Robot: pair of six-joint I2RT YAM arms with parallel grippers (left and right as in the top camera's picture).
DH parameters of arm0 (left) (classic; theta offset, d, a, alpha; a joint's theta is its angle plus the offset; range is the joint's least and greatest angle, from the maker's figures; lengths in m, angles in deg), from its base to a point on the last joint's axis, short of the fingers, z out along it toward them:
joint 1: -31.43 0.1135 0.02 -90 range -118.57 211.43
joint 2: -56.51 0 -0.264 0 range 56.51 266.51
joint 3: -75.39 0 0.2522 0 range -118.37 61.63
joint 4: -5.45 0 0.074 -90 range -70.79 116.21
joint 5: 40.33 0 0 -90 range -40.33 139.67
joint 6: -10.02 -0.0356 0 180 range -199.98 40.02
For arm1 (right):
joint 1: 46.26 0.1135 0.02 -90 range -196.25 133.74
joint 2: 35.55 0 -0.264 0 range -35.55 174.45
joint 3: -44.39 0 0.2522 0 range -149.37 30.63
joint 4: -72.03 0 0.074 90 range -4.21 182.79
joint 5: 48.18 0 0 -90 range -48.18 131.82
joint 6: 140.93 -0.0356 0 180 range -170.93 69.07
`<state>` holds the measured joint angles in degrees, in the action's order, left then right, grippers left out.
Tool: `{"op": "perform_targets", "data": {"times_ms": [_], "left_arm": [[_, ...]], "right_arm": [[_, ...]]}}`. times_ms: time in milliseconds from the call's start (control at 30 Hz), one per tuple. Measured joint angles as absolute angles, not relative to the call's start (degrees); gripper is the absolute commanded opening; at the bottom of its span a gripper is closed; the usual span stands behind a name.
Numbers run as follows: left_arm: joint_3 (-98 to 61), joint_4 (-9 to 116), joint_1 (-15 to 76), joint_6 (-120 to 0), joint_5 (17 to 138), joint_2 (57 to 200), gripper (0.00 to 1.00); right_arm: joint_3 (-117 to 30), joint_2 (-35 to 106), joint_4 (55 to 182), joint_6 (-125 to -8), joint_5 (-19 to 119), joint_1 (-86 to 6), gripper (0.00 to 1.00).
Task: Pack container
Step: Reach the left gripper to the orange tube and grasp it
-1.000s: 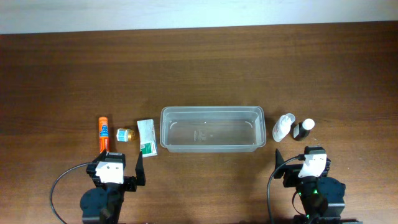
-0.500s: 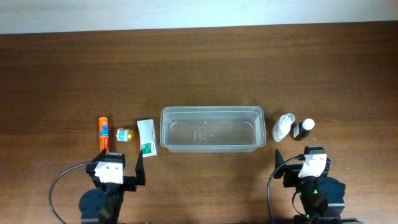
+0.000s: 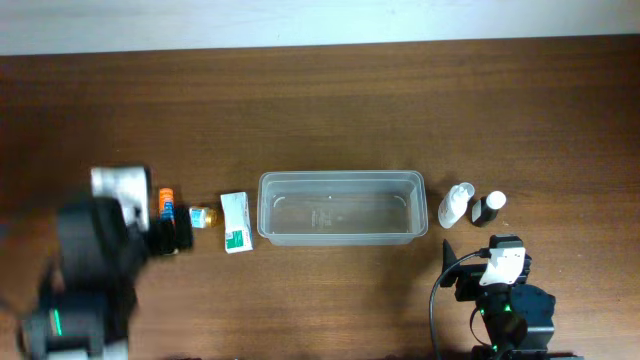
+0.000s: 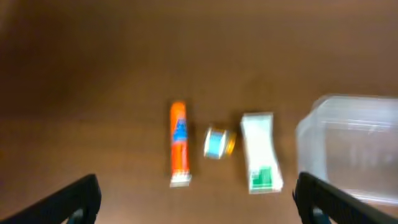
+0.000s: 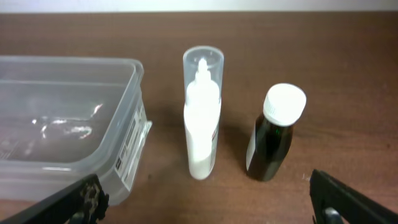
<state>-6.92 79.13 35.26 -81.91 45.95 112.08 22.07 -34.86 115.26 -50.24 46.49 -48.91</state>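
Note:
The clear plastic container point(image 3: 340, 177) stands empty at the table's middle. Left of it lie a white-green tube point(image 3: 236, 221), a small blue-and-gold jar point(image 3: 201, 216) and an orange tube point(image 3: 166, 197), which my left arm partly covers. My left gripper point(image 3: 172, 236) is blurred above the orange tube. In the left wrist view it is open point(image 4: 196, 208) and empty, above the orange tube point(image 4: 178, 144), the jar point(image 4: 217, 142), the white-green tube point(image 4: 260, 160) and the container point(image 4: 348, 99). My right gripper point(image 3: 487, 252) is open and empty.
A white spray bottle point(image 3: 457, 205) and a dark bottle with a white cap point(image 3: 489, 207) lie right of the container. The right wrist view shows the spray bottle point(image 5: 202, 118), the dark bottle point(image 5: 273, 134) and the container's end point(image 5: 134, 68), beyond the open gripper point(image 5: 208, 208).
My left arm has risen from its rest spot at the front edge and swung forward and left over the orange tube. The right arm and all objects have not moved.

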Motion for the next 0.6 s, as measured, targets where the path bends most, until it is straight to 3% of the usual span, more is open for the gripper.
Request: {"op": "perform_targets", "data": {"times_ms": [233,600], "left_arm": [[-27.78,94.02,37.40,-83.03,48.90,139.03,1.00],[-29.15,97.03,38.96,-80.80,43.48,156.36,0.94]], "right_arm": [[22.07,-34.86,115.30,-50.22,46.51,-48.91,0.99],[22.07,-34.86,115.30,-50.24,46.49,-48.91,0.98]]}}
